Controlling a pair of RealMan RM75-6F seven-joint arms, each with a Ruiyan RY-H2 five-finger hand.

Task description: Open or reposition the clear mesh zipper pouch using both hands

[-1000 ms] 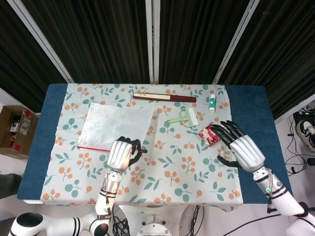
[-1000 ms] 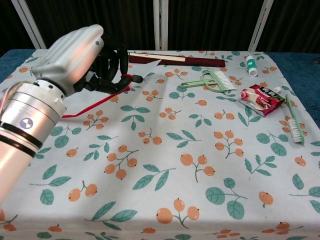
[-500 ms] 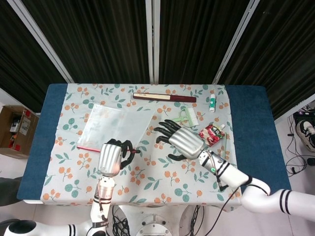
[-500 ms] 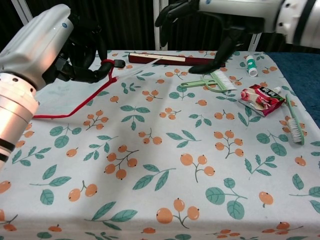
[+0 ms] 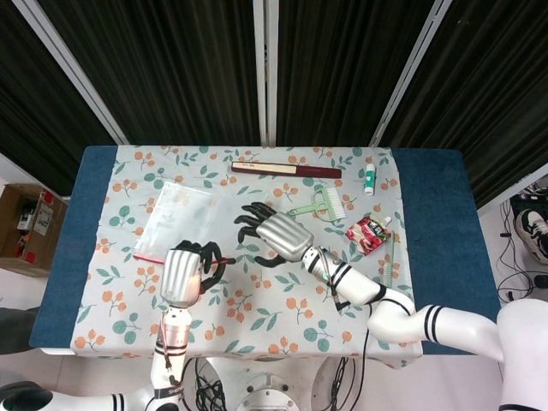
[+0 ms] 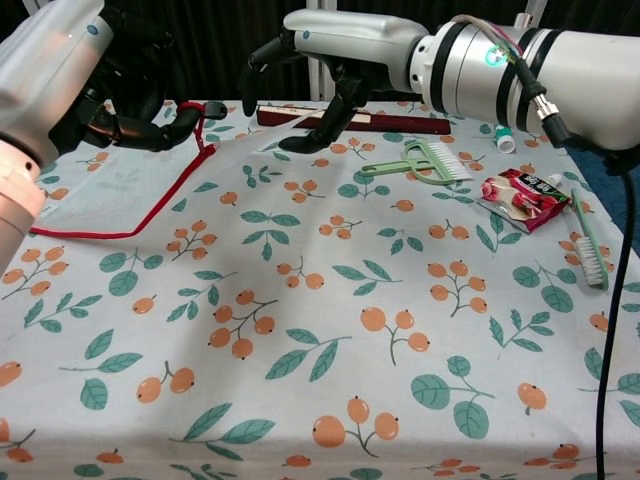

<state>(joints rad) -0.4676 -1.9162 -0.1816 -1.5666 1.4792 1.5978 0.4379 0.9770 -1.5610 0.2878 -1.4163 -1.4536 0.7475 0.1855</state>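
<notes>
1. Pouch (image 5: 175,218): the clear mesh zipper pouch lies on the worktop (image 5: 342,325) left of the long dark red case (image 5: 285,169), its red zipper edge (image 6: 120,215) lifted at one end, probably so that the mouth can be worked.
2. The left hand (image 5: 184,272) is at the pouch's near edge, with its fingers (image 6: 150,125) curled round and its thumb hooked through the loop at the raised end of the red zipper edge.
3. The right hand (image 5: 276,235) hovers beside the pouch's right corner, nearer the robot than the case, its fingers spread and holding nothing; it seems placed to take the opposite side.
4. Right of the case's near side lie a green comb-brush (image 5: 321,205), a red packet (image 5: 366,233), a green toothbrush (image 6: 590,240) and a small white bottle (image 5: 370,178), all well apart from the pouch.
</notes>
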